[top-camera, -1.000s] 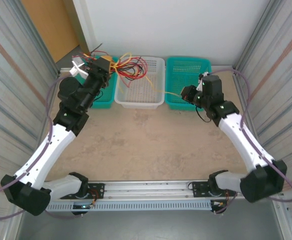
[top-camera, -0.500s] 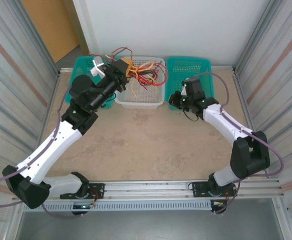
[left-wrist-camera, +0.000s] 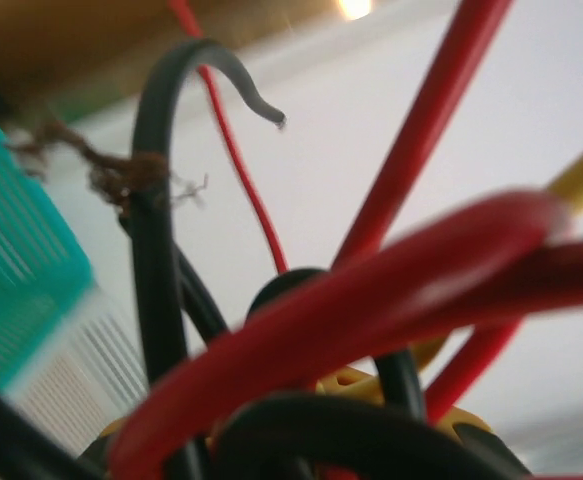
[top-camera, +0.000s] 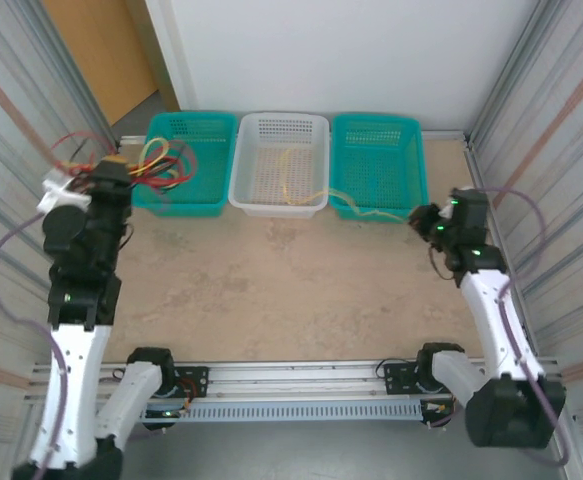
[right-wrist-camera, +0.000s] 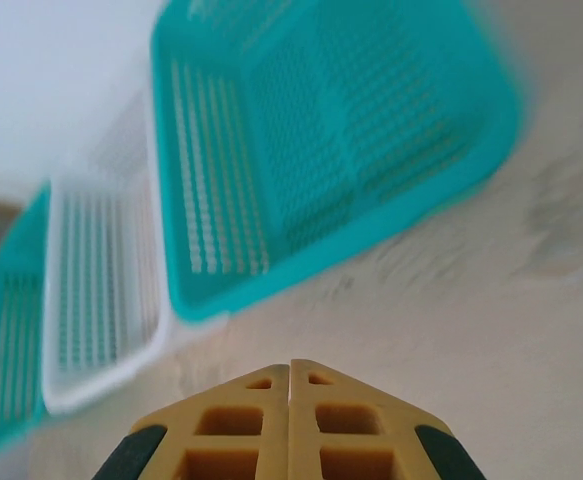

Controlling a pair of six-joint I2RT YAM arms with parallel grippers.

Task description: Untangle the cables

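Left gripper (top-camera: 114,172) with cables (top-camera: 156,163), now leftward

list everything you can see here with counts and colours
left teal plastic mesh basket: one, teal, far edge, left of the white one
white plastic mesh basket: one, white, far edge, middle
right teal plastic mesh basket: one, teal, far edge, right of the white one
thin tan cable: one, tan, from the white basket over its rim to the right pincer
tangled bundle of thin cables: one, red, black and yellow, at the left pincer by the left teal basket
beige table: one, beige, under everything
left pincer: one, yellow fingers, shut on the bundle
right pincer: one, yellow fingers, shut on the tan cable's end
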